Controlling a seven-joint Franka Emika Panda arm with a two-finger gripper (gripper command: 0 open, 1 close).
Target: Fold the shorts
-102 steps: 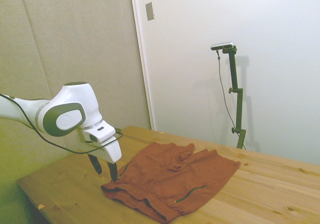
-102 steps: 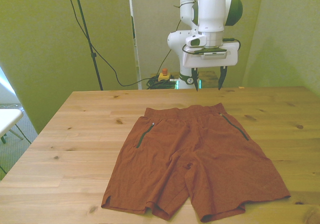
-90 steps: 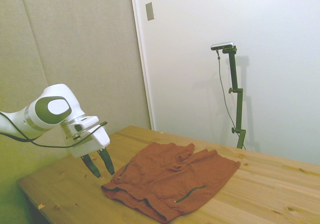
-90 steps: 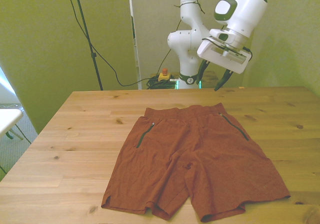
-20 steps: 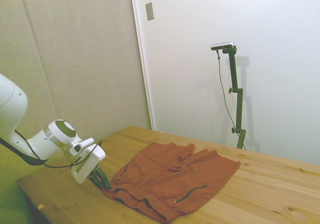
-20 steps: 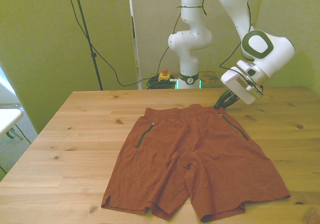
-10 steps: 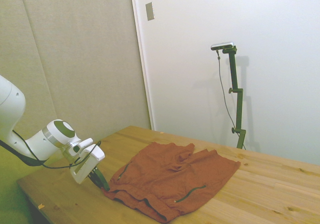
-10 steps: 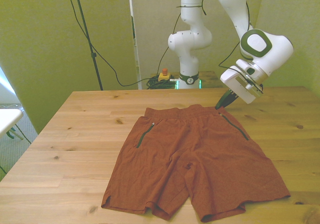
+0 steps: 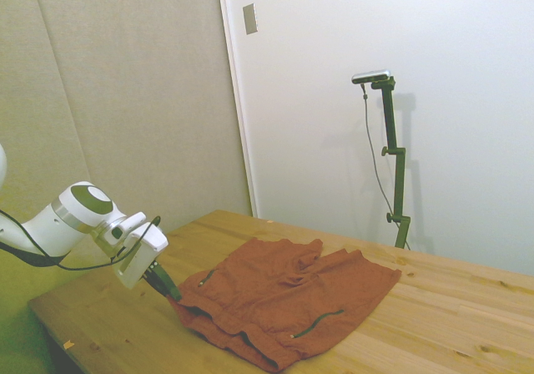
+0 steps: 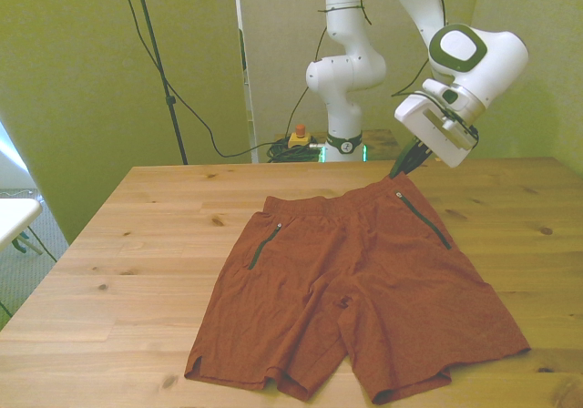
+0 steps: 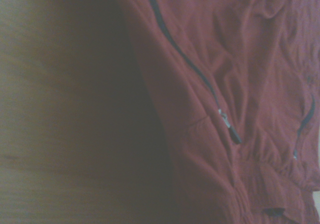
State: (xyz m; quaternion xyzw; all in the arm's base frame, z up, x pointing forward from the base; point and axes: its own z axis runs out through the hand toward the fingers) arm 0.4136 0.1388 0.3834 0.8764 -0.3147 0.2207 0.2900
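The rust-orange shorts (image 10: 355,290) lie spread flat on the wooden table (image 10: 137,244), waistband toward the far edge and leg hems toward the near edge. Each side has a dark zipper pocket (image 10: 262,246). My gripper (image 10: 399,169) is tilted and shut on the waistband corner at the front view's right, holding that corner slightly above the table. In the side view the gripper (image 9: 171,291) pinches the left corner of the shorts (image 9: 284,295). The wrist view shows wrinkled shorts fabric (image 11: 225,59) with a zipper (image 11: 190,69) beside bare wood.
Bare wood runs all around the shorts, widest at the front view's left. A yellow box with a red button (image 10: 298,135) sits behind the table's far edge by the robot base (image 10: 342,80). A white surface (image 10: 14,212) shows at the left edge.
The gripper came down to the waistband corner, shut on it, and has now risen a little, pulling that corner up and back. The rest of the shorts has barely shifted.
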